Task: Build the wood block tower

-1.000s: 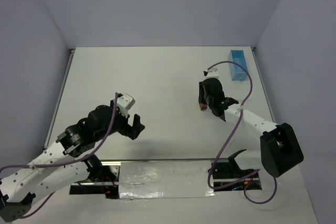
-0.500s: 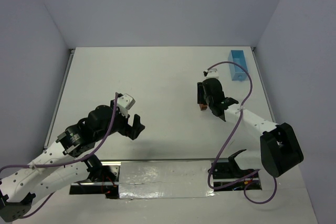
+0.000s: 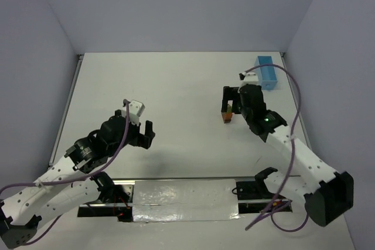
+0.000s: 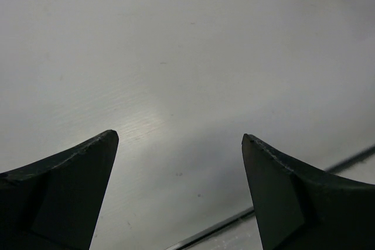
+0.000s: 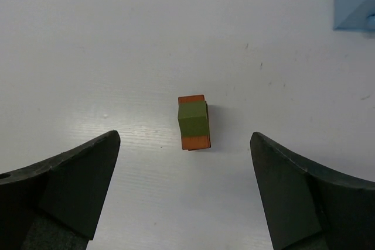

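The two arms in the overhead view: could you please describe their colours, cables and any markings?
Both the left arm and right arm have white links with black joints, each trailing a purple cable. The left gripper and right gripper are black, with broad tapering fingers. A small green light glows on the right arm; a white box sits at the left wrist.
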### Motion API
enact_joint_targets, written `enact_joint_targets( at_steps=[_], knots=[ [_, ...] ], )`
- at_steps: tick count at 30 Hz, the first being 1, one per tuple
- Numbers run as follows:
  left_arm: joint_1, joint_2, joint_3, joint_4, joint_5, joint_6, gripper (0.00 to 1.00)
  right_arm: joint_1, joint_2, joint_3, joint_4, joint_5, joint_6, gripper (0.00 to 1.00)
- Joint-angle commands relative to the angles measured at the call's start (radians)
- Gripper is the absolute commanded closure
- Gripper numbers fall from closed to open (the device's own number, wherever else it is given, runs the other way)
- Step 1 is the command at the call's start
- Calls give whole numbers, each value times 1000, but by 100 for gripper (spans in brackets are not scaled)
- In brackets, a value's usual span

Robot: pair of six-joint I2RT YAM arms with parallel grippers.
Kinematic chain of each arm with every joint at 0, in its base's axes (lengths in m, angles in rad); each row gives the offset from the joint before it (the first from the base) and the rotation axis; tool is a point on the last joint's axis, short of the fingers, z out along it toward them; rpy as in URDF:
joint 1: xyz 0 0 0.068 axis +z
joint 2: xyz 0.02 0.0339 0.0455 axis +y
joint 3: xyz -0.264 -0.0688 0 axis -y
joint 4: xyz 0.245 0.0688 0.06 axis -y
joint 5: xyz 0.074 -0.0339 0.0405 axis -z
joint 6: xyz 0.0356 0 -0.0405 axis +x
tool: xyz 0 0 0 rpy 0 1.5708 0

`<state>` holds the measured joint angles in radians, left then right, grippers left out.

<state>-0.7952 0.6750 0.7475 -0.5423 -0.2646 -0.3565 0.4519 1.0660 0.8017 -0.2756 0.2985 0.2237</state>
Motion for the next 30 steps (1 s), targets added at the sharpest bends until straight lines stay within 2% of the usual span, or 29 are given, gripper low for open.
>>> enact_joint_targets(
  at_steps=[1, 5, 11, 17, 30],
  knots=[
    [80, 15, 52, -24, -192, -87, 1, 7, -155, 94, -186, 47, 28, 0],
    [266, -31, 67, -35, -231, -118, 1, 8, -328, 163, -388, 91, 48, 0],
    [286, -120, 107, -68, -321, -101, 1, 7, -428, 330, -615, 77, 75, 0],
    [287, -175, 87, -81, -435, -96, 1, 5, -567, 350, -651, 21, 69, 0],
    [289, -198, 50, -54, -371, -65, 1, 7, -592, 267, -593, -7, 83, 0]
  ],
)
